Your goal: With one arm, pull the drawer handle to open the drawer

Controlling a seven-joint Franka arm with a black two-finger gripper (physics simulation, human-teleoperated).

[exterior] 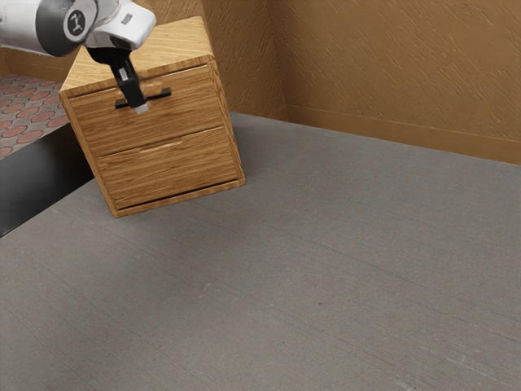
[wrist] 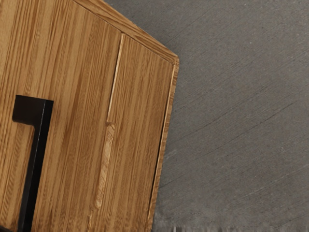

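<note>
Beyond the grey tabletop, upper left of frame, the pincer is at the black handle of the top drawer, grip state unreadable; it looks shut, so next: secure hold, pull straight outward.

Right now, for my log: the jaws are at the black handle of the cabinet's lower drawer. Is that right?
Not quite: the jaws are at the black handle of the cabinet's upper drawer, as the exterior view shows; the lower drawer sits beneath it.
</note>
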